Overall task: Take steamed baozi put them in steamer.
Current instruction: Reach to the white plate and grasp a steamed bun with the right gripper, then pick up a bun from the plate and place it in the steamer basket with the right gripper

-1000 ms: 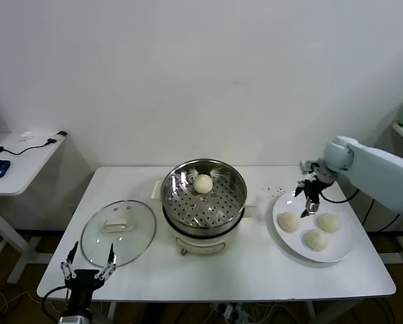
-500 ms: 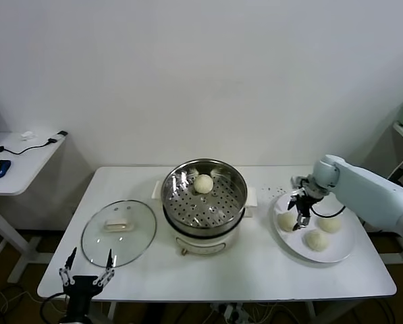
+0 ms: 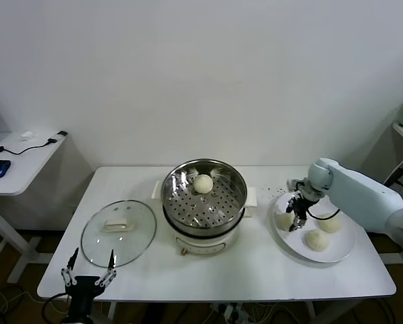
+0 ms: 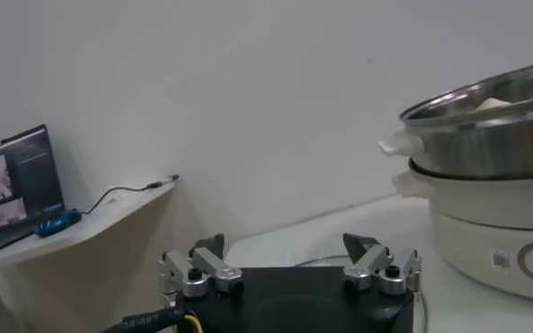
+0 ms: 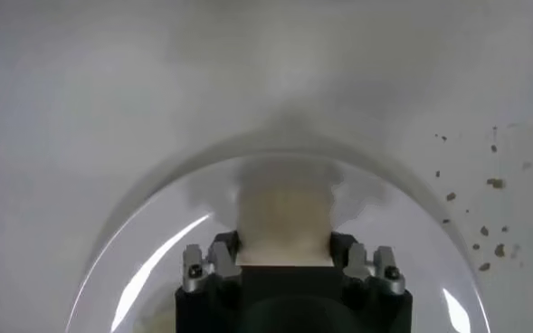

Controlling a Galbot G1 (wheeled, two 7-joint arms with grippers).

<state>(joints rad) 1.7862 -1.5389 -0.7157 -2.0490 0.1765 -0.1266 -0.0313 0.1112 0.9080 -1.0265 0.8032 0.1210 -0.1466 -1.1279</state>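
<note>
Right hand (image 3: pixel 294 220) low, left hand (image 3: pixel 88 269) parked

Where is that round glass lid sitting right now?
In the head view, the glass lid lies flat on the white table, on the robot's left, just beside the steamer and not on it.
</note>
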